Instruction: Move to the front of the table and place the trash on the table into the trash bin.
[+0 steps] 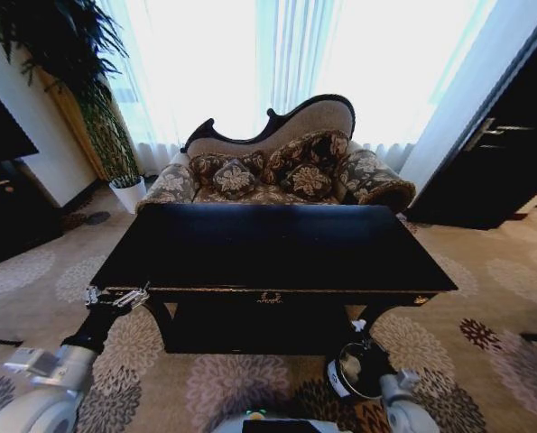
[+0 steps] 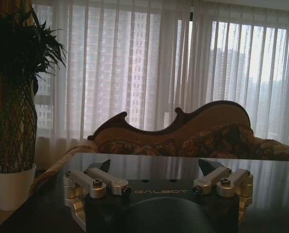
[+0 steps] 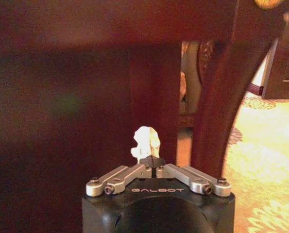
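A glossy black bench (image 1: 277,245) is seen on patterned carpet, with one floral sofa (image 1: 277,167) behind it before curtained windows and one potted plant (image 2: 15,107) beyond its left end. One black trash bin (image 1: 360,368) is seen on the floor below the bench's right front corner. The left claw (image 1: 116,297) is held at the bench's left front corner, spread wide. The right claw (image 3: 153,162) is lowered beside the bench's right leg, above the bin, pinched on one white tissue (image 3: 146,142).
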Motion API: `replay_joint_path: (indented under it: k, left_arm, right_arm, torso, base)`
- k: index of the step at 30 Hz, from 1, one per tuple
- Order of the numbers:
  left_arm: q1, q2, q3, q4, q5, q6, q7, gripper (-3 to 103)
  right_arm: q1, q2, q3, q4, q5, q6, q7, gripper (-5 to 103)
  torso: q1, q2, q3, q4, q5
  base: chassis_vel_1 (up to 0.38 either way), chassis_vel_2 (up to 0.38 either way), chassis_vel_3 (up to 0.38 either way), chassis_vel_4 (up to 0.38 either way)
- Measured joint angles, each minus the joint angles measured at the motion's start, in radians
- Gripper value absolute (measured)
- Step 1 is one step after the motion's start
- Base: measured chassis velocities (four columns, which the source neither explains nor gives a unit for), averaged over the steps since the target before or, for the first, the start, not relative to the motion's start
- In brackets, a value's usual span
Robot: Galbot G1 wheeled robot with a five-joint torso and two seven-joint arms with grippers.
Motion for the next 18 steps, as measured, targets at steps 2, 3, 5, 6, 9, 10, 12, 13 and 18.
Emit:
replay_joint_path:
  k: [2, 3, 5, 6, 9, 10, 12, 13, 18]
  left_arm:
    - [0.0, 0.0, 0.0, 0.0, 0.0, 0.0, 0.0, 100]
    - [0.0, 0.0, 0.0, 0.0, 0.0, 0.0, 0.0, 100]
    - [0.0, 0.0, 0.0, 0.0, 0.0, 0.0, 0.0, 100]
    - [0.0, 0.0, 0.0, 0.0, 0.0, 0.0, 0.0, 100]
    - [0.0, 0.0, 0.0, 0.0, 0.0, 0.0, 0.0, 100]
    - [0.0, 0.0, 0.0, 0.0, 0.0, 0.0, 0.0, 100]
    - [0.0, 0.0, 0.0, 0.0, 0.0, 0.0, 0.0, 100]
    - [0.0, 0.0, 0.0, 0.0, 0.0, 0.0, 0.0, 100]
    - [0.0, 0.0, 0.0, 0.0, 0.0, 0.0, 0.0, 100]
  right_arm:
    - [0.013, -0.003, -0.007, -0.041, -0.009, 0.015, -0.005, 0]
    - [0.033, -0.006, -0.017, -0.098, -0.021, 0.036, -0.009, 0]
    - [0.062, -0.01, -0.033, -0.173, -0.038, 0.063, -0.011, 0]
    - [0.087, -0.013, -0.044, -0.228, -0.051, 0.08, -0.011, 0]
    - [0.119, -0.018, -0.059, -0.296, -0.061, 0.098, -0.008, 0]
    - [0.142, -0.025, -0.073, -0.344, -0.066, 0.108, -0.007, 0]
    - [0.177, -0.033, -0.088, -0.41, -0.072, 0.116, -0.005, 0]
    - [0.177, -0.033, -0.088, -0.41, -0.072, 0.116, -0.005, 0]
    - [0.253, -0.043, -0.117, -0.544, -0.06, 0.117, 0.001, 0]
  torso:
    - [0.0, 0.0, 0.0, 0.0, 0.0]
    - [0.0, 0.0, 0.0, -0.0002, 0.0001]
    - [0.0, 0.0, 0.0, -0.0002, 0.0]
    - [0.0, 0.0, 0.0, -0.0001, 0.0001]
    - [0.0, 0.0, 0.0, 0.0, 0.0001]
    - [0.0, 0.0, 0.0, 0.0, 0.0001]
    - [0.0, 0.0, 0.0, -0.0002, -0.0001]
    - [0.0, 0.0, 0.0, -0.0002, -0.0001]
    - [0.0, 0.0, 0.0, 0.0001, -0.0002]
  base:
    - [0.0, 0.0, 0.0, 0.0]
    - [0.0, 0.0, 0.0, 0.0]
    - [0.0, 0.0, 0.0, 0.0]
    - [0.0, 0.0, 0.0, 0.0]
    - [0.0, 0.0, 0.0, 0.0]
    - [0.0, 0.0, 0.0, 0.0]
    - [0.0, 0.0, 0.0, 0.0]
    - [0.0, 0.0, 0.0, 0.0]
    - [0.0, 0.0, 0.0, 0.0]
